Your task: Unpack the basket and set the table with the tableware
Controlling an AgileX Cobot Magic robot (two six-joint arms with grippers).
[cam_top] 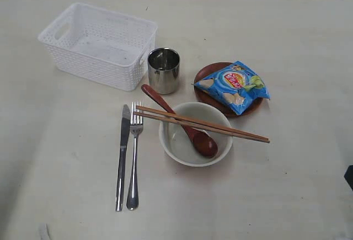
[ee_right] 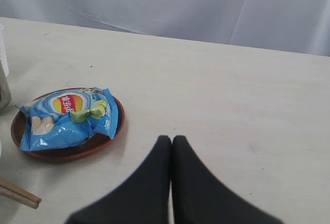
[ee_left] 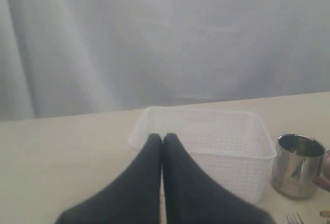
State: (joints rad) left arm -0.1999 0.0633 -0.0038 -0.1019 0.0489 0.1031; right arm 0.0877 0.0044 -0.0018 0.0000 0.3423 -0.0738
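The left fingers [ee_left: 149, 172] are pressed together, holding nothing, and point toward the white basket [cam_top: 94, 66], which stands upright at the far left of the table [cam_top: 55, 157]. Nearer the camera, the knife [cam_top: 122, 157] and the fork [cam_top: 134, 157] lie side by side, the knife on the left. Just beside the basket's right end stands the steel cup [cam_top: 164, 70]. The white bowl [cam_top: 174, 140] sits right of the fork. The dark red spoon [cam_top: 205, 145] rests in it with its handle leaning out toward the cup, and the chopsticks [cam_top: 237, 132] lie across its rim. Farther right, the blue snack bag [cam_top: 234, 85] lies on the reddish-brown plate [cam_top: 202, 74]. The right fingers [ee_right: 154, 177] are closed against each other over bare table near the plate.
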